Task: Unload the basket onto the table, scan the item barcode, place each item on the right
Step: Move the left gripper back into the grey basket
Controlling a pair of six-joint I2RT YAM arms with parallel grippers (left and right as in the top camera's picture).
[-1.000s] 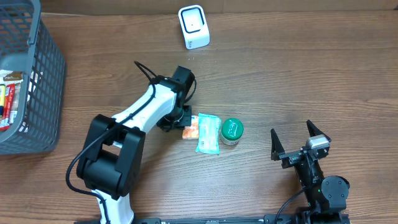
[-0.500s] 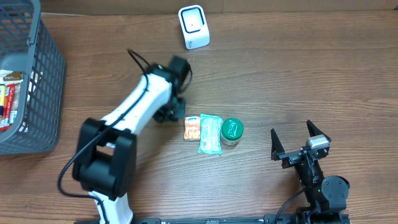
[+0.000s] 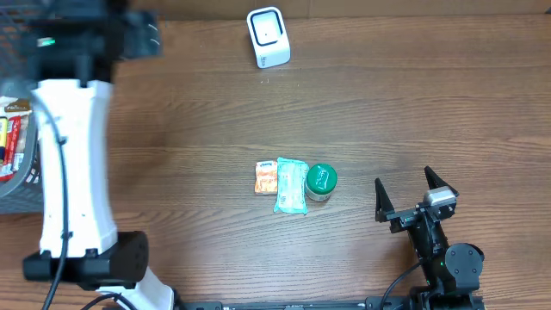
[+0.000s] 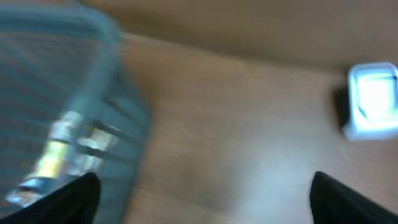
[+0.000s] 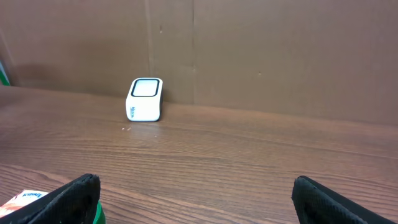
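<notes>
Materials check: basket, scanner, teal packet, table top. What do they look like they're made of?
Basket: grey moulded plastic, judging by the open grid wall.
Scanner: smooth white hard plastic shell with rounded corners and a dark-rimmed window.
Teal packet: probably thin printed plastic film; soft, uneven edges.
Table: brown wood grain, matte; cannot tell solid wood, veneer or laminate.

Grey mesh basket (image 3: 17, 194) at the wooden table's (image 3: 413, 112) left edge, packets (image 3: 10, 136) inside, brown board (image 5: 280, 56) behind.
</notes>
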